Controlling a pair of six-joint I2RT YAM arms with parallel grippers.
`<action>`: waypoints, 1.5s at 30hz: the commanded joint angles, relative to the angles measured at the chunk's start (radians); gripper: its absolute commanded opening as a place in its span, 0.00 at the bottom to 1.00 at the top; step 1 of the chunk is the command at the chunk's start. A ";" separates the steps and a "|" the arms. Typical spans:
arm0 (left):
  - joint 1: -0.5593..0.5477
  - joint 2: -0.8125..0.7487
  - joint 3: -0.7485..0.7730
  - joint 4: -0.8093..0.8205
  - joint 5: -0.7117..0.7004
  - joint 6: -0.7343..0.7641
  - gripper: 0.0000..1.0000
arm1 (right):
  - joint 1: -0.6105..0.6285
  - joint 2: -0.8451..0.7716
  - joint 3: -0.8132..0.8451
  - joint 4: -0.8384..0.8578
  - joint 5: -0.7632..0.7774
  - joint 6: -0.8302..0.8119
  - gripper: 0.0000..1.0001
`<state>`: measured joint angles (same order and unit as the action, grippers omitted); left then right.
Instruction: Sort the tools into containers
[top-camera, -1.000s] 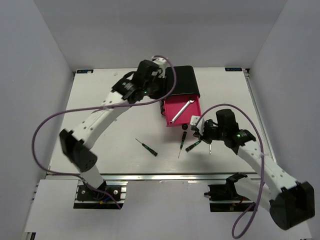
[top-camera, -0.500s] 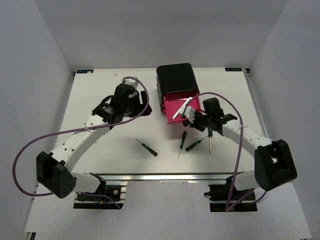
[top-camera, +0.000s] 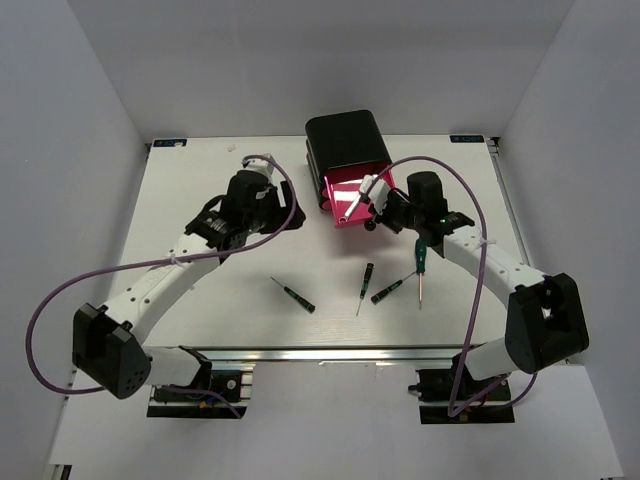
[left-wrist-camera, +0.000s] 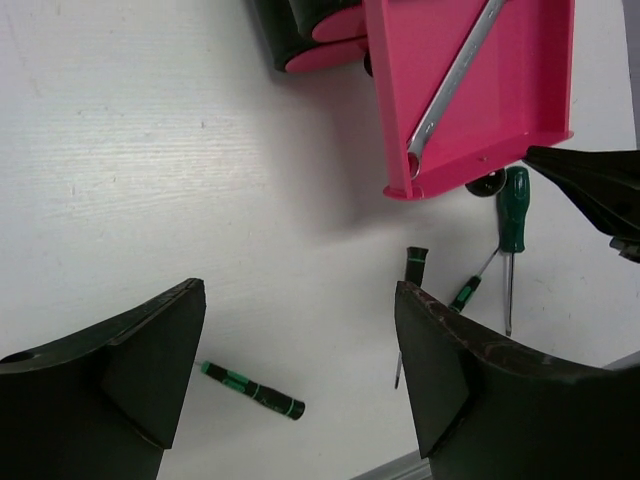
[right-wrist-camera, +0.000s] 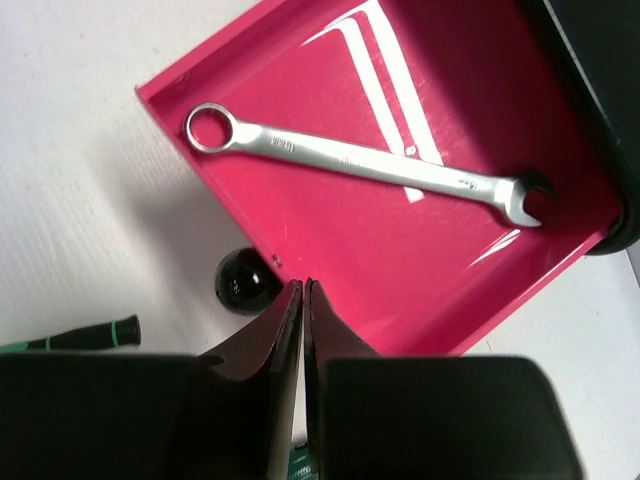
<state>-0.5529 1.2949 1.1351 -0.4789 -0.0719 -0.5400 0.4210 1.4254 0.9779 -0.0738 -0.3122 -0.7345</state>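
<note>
The containers are pink drawers in a black box (top-camera: 345, 145). Its top drawer (top-camera: 365, 215) stands pulled out with a silver wrench (right-wrist-camera: 365, 160) lying inside. My right gripper (right-wrist-camera: 303, 285) is shut, its tips against the drawer's front wall beside the black knob (right-wrist-camera: 245, 280). My left gripper (left-wrist-camera: 300, 292) hangs open over the table left of the box, nothing between its fingers. On the table lie a small black-and-green screwdriver (left-wrist-camera: 252, 390), two thin ones (top-camera: 364, 285) (top-camera: 392, 288) and a larger green-handled screwdriver (top-camera: 420, 265).
The two lower pink drawers (left-wrist-camera: 330, 40) are pushed in. The loose screwdrivers lie in front of the box, between it and the table's near edge (top-camera: 330, 350). Purple cables (top-camera: 60, 290) loop off both arms.
My left arm has pulled back from the box to the left and its gripper has opened. My right gripper has moved up to the drawer front. Box and drawer have shifted slightly toward the back.
</note>
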 joint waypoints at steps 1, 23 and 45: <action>0.021 0.073 0.066 0.091 -0.005 0.031 0.86 | -0.002 0.032 0.041 0.087 -0.005 0.040 0.09; 0.142 0.944 0.932 0.583 -0.092 0.189 0.92 | -0.010 -0.315 -0.133 -0.087 -0.151 0.332 0.21; 0.240 1.199 1.103 0.758 0.248 -0.084 0.86 | -0.011 -0.205 -0.369 0.184 -0.053 0.369 0.17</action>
<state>-0.3195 2.5195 2.2269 0.2432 0.0731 -0.6010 0.4133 1.1641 0.5991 -0.0364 -0.4084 -0.3531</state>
